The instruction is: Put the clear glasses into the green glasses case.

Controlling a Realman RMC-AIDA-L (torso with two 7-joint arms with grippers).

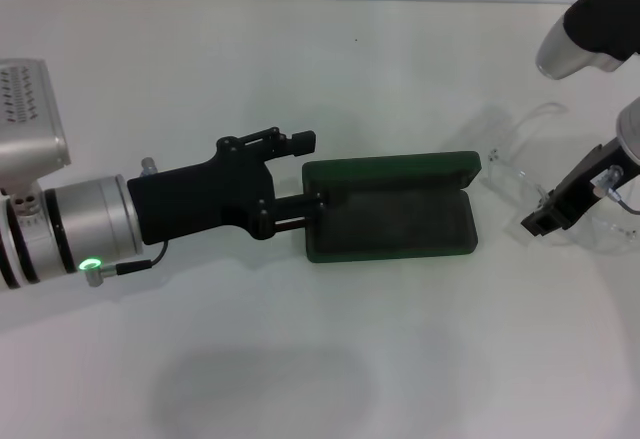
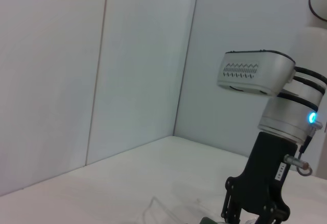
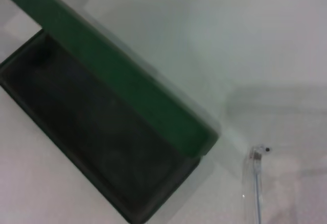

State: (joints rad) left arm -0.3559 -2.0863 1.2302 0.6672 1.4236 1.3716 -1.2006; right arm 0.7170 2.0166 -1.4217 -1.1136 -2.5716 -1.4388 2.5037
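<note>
The green glasses case (image 1: 392, 209) lies open in the middle of the table, its lid (image 1: 395, 171) standing up along the far side and the dark lining facing up. My left gripper (image 1: 305, 179) is open at the case's left end, with one finger (image 1: 297, 213) above the base's edge and the other past the lid. To the right of the case are the clear glasses (image 1: 508, 174), and my right gripper (image 1: 545, 219) is part open at their middle. The right wrist view shows the open case (image 3: 102, 142) and one thin clear arm (image 3: 255, 183) of the glasses.
The table (image 1: 300, 359) is white and bare, with grey wall panels (image 2: 102, 81) behind it. The left wrist view looks across at the right arm (image 2: 265, 183) above the table.
</note>
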